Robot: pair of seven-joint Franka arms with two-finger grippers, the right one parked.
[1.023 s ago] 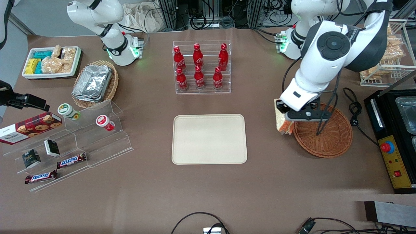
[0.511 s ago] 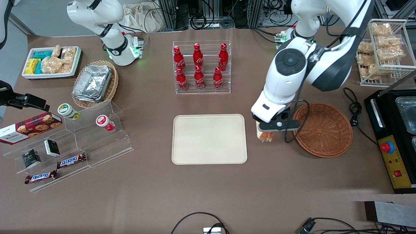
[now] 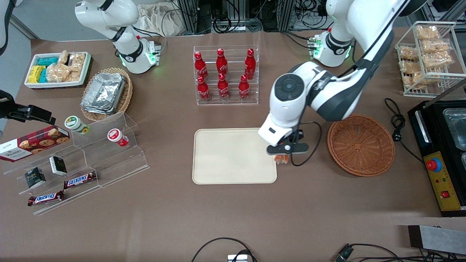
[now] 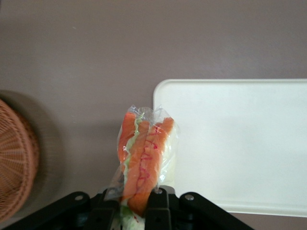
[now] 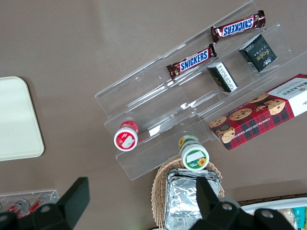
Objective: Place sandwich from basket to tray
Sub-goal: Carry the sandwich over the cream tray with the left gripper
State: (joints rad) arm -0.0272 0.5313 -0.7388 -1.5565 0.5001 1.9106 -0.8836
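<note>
My left gripper (image 3: 282, 155) is shut on the sandwich (image 4: 144, 158), a wrapped wedge with orange and green filling at its cut edge. In the front view only a bit of the sandwich (image 3: 281, 159) shows under the hand. It hangs above the edge of the cream tray (image 3: 225, 156) that faces the basket; that tray edge shows in the left wrist view (image 4: 230, 143). The reddish-brown wicker basket (image 3: 361, 145) sits toward the working arm's end of the table with nothing in it; its rim shows in the left wrist view (image 4: 17, 163).
A clear rack of red bottles (image 3: 225, 76) stands farther from the front camera than the tray. A tan basket of foil trays (image 3: 105, 92), a clear stepped stand with snacks (image 3: 80, 160) and a white bin (image 3: 58, 69) lie toward the parked arm's end. A black appliance (image 3: 442, 153) stands beside the basket.
My left gripper has carried the sandwich from over the basket's rim sideways to the tray's edge. The basket is left empty.
</note>
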